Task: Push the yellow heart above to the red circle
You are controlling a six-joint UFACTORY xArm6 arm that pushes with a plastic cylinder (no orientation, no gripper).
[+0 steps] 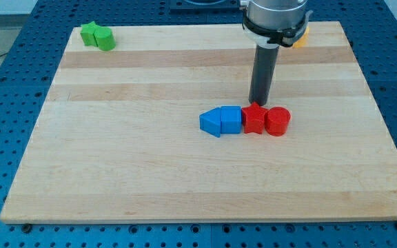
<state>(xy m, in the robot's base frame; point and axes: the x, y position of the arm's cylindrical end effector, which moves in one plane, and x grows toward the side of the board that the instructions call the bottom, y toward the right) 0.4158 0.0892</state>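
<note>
A red circle block (278,121) lies right of the board's middle. A yellow block (300,35) peeks out at the view's top right, mostly hidden behind the arm, so its heart shape cannot be made out. My tip (257,103) stands just above the red star-shaped block (253,118), to the upper left of the red circle and far below the yellow block.
Two blue blocks (211,122) (231,120) sit in a row left of the red star block. Two green blocks (89,33) (105,39) lie at the board's top left corner. The wooden board (150,172) rests on a blue perforated table.
</note>
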